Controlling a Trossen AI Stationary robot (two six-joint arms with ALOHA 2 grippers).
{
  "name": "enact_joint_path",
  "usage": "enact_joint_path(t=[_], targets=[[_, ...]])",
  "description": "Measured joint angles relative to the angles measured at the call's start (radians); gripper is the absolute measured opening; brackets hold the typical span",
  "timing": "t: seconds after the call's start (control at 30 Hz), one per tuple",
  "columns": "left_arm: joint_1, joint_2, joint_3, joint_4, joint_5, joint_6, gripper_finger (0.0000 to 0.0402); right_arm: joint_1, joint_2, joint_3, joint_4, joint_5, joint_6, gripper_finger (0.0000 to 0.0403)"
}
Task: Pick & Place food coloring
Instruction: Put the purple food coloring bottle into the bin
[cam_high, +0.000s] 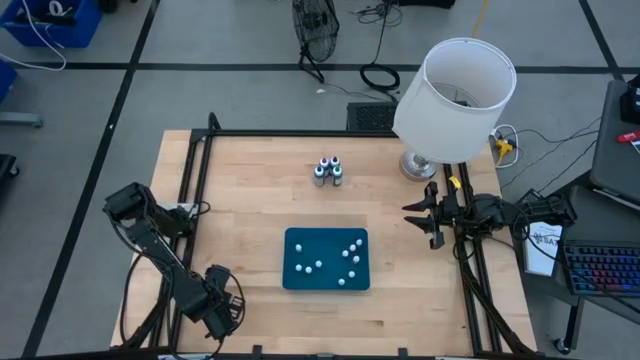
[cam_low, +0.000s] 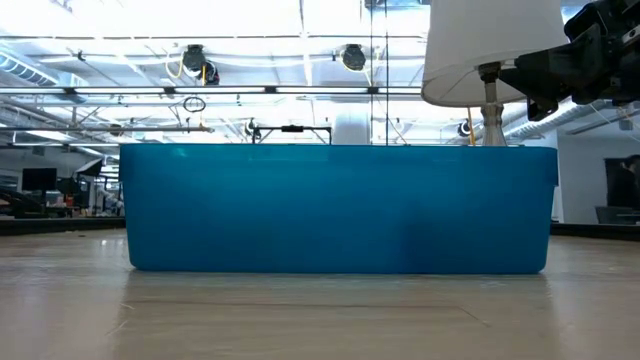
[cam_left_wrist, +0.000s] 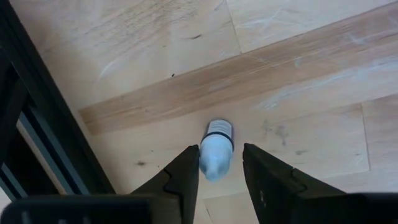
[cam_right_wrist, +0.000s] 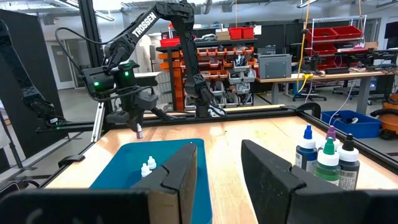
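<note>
A small white bottle with a dark ring stands on the table near its near left corner, also seen in the right wrist view. My left gripper points down over it, open, with one finger on each side. Several more small white bottles lie in the teal tray. A cluster of food coloring bottles with coloured caps stands on the table beyond the tray. My right gripper waits open at the right edge, level, with nothing between its fingers. My left gripper comes at the small white bottle from above, fingers pointing down. One finger stands right against the bottle's cap; whether it touches, I cannot tell. A narrow gap shows between the other finger and the bottle, which rests on the table.
A lamp with a white shade stands at the far right corner. Black rails run along the table's edges, close to my left gripper. In the low view the tray's wall hides what lies behind it. Bare wood lies between tray and left rail.
</note>
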Motion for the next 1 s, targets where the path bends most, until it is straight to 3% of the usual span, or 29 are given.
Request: enact_joint_path(t=[0.23, 0.47, 0.77, 1.0], targets=[[0.0, 0.0, 0.0, -0.001, -0.001, 0.024, 0.0091, 0.0, 0.0, 0.0, 0.0, 0.0, 0.0, 0.0114], [0.032, 0.0, 0.003, -0.025, -0.043, 0.179, 0.0053, 0.0, 0.0, 0.0, 0.0, 0.0, 0.0, 0.0114], [0.213, 0.0, 0.15, -0.069, -0.287, 0.69, 0.0057, 0.0, 0.0, 0.0, 0.0, 0.0, 0.0, 0.0114], [0.407, 0.0, 0.341, -0.093, -0.318, 1.122, 0.0053, 0.0, 0.0, 0.0, 0.0, 0.0, 0.0, 0.0114]])
